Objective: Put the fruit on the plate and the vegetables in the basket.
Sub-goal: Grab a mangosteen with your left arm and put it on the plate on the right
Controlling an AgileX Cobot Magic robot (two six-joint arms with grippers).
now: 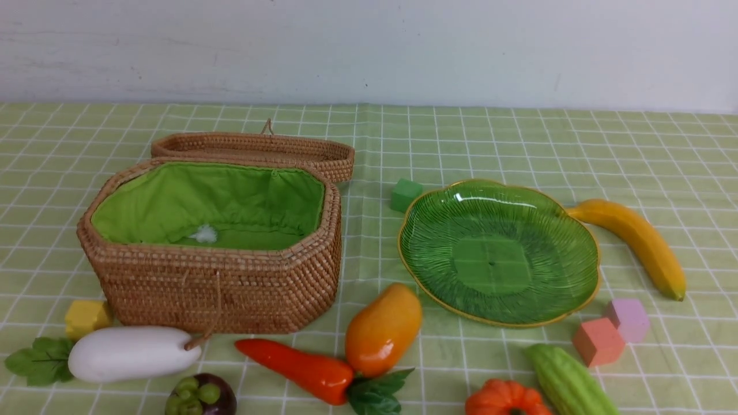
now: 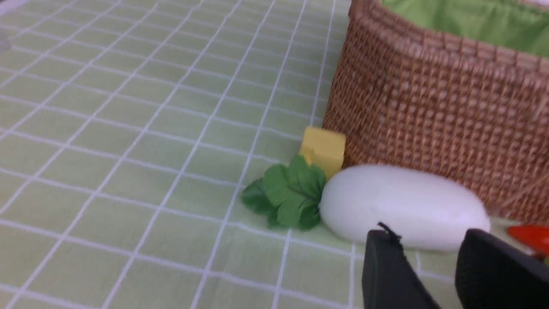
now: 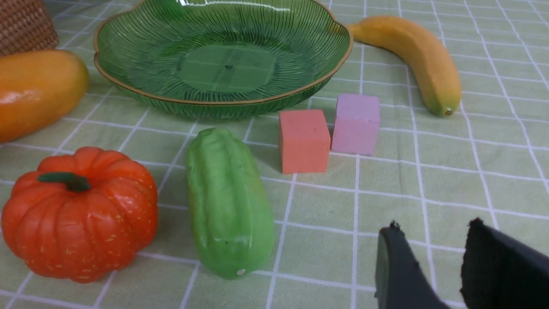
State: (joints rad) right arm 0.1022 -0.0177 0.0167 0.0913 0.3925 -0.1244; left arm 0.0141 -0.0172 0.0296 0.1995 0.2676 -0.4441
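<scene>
Just beyond parted, empty left claw [image 2: 429, 235], radish [image 2: 399, 204] by basket [image 2: 429, 107], gourd [image 3: 229, 201] near parted right claw [image 3: 434, 226]

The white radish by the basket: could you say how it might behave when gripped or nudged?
The radish looks smooth and rounded, so it may slip when gripped. Lying on its side, it would probably roll if nudged. Its leaves look thin, likely floppy.

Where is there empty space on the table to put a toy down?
Bare cloth lies left of the tan woven wicker basket, behind the green glass leaf-shaped plate up to the wall, and right of the long yellow banana. The near edge is crowded: white radish, red carrot, orange-yellow mango, orange pumpkin, ridged green gourd.
</scene>
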